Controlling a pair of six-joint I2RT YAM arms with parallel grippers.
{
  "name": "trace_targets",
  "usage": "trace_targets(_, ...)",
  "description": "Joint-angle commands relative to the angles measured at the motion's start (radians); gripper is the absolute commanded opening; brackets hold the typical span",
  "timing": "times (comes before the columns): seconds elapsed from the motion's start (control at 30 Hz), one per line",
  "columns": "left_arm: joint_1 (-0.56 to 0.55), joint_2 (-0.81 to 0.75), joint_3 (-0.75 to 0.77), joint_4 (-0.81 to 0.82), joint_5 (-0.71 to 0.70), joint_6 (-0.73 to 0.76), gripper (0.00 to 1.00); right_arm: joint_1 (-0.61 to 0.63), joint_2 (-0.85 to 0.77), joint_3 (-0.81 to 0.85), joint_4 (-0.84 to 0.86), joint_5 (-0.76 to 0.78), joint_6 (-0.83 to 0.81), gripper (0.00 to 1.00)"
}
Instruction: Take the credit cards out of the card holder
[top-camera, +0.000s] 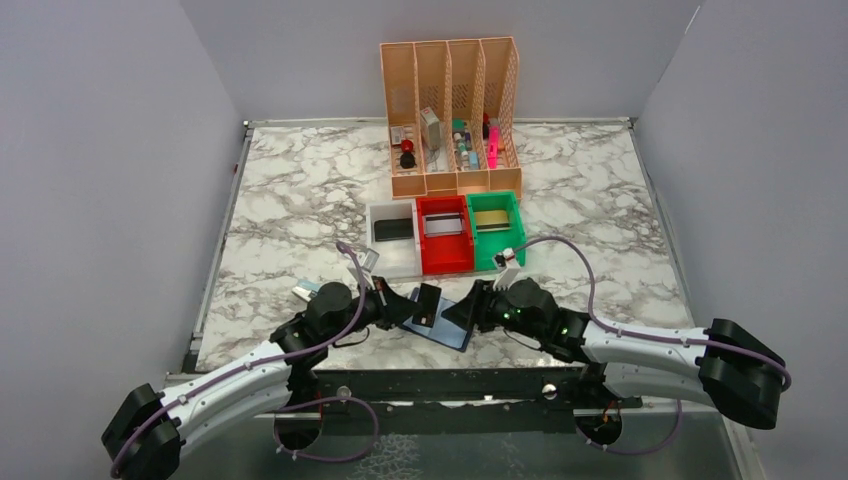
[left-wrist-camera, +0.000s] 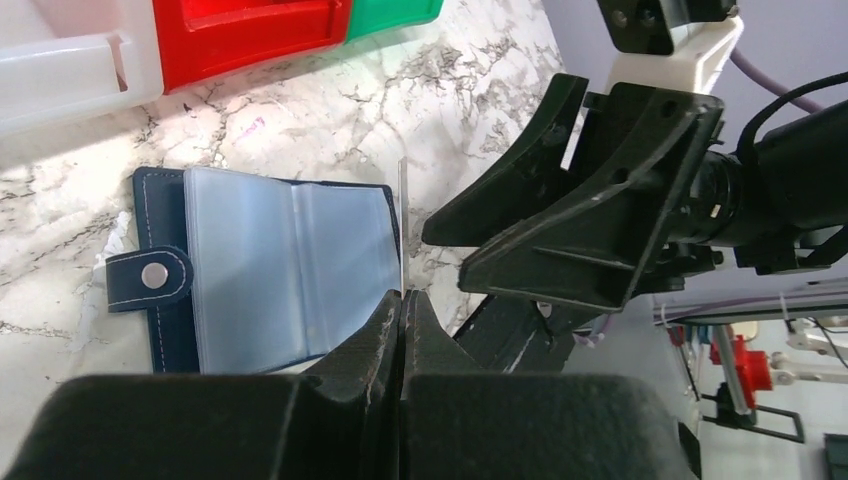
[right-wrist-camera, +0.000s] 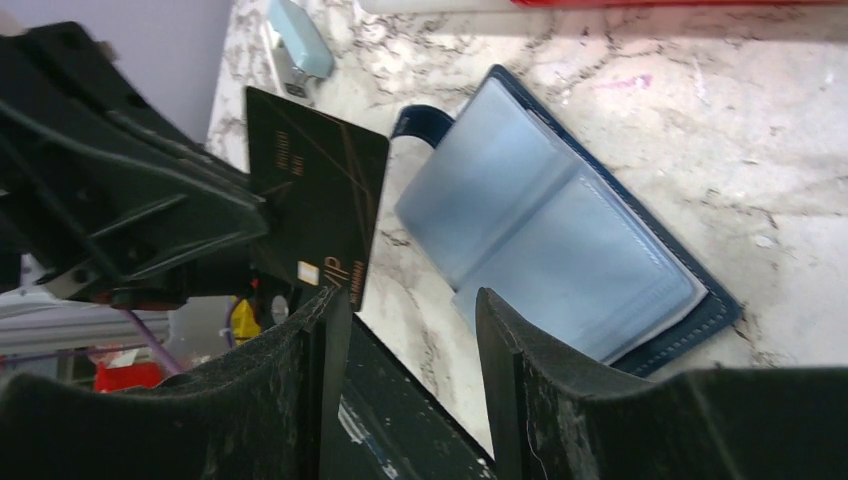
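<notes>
The navy card holder (top-camera: 447, 328) lies open on the marble near the front edge, its greyish pockets (right-wrist-camera: 560, 230) facing up. My left gripper (left-wrist-camera: 403, 298) is shut on a black credit card (right-wrist-camera: 315, 200), held upright just off the holder's edge. That card shows edge-on (left-wrist-camera: 402, 225) in the left wrist view and as a dark slab (top-camera: 428, 303) from above. My right gripper (right-wrist-camera: 408, 292) faces the card from the other side, open, with nothing between its fingers. One fingertip (right-wrist-camera: 335, 300) is close beside the card's lower corner.
Behind the holder stand three bins: a white bin (top-camera: 385, 262) with a black card (top-camera: 393, 229), a red bin (top-camera: 447, 262) with a silver card (top-camera: 441, 225), and a green bin (top-camera: 485, 258) with a gold card (top-camera: 490, 219). An orange file rack (top-camera: 452, 115) stands further back. A small light-blue object (right-wrist-camera: 300, 45) lies to the left.
</notes>
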Motion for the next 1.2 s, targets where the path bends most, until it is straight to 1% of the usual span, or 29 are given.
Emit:
trace_targets(0.0, 0.063, 0.004, -0.029, 0.137, 0.170, -0.042, 0.00, -0.002, -0.004, -0.017, 0.139, -0.050, 0.023, 0.54)
trace_targets(0.2, 0.072, -0.017, -0.048, 0.167, 0.204, -0.065, 0.00, -0.004, 0.013, -0.033, 0.256, -0.123, 0.016, 0.52)
trace_targets(0.33, 0.071, -0.033, -0.058, 0.199, 0.221, -0.086, 0.00, -0.010, 0.035, -0.022, 0.271, -0.133, 0.027, 0.49)
trace_targets(0.47, 0.074, -0.044, -0.060, 0.226, 0.242, -0.095, 0.00, -0.024, 0.056, -0.032, 0.346, -0.187, 0.032, 0.43)
trace_targets(0.67, 0.085, -0.045, -0.061, 0.231, 0.249, -0.102, 0.00, -0.031, 0.045, -0.061, 0.445, -0.239, 0.041, 0.31)
trace_targets(0.8, 0.099, -0.055, -0.067, 0.231, 0.248, -0.111, 0.00, -0.034, -0.004, -0.082, 0.444, -0.230, 0.048, 0.22)
trace_targets(0.9, 0.102, -0.067, -0.066, 0.231, 0.251, -0.104, 0.00, -0.037, -0.033, -0.097, 0.442, -0.225, 0.048, 0.17)
trace_targets(1.07, 0.103, -0.079, -0.067, 0.237, 0.255, -0.103, 0.00, -0.039, -0.042, -0.094, 0.476, -0.272, 0.044, 0.11)
trace_targets(1.17, 0.103, -0.079, -0.068, 0.258, 0.271, -0.110, 0.00, -0.039, -0.033, -0.093, 0.500, -0.286, 0.050, 0.11)
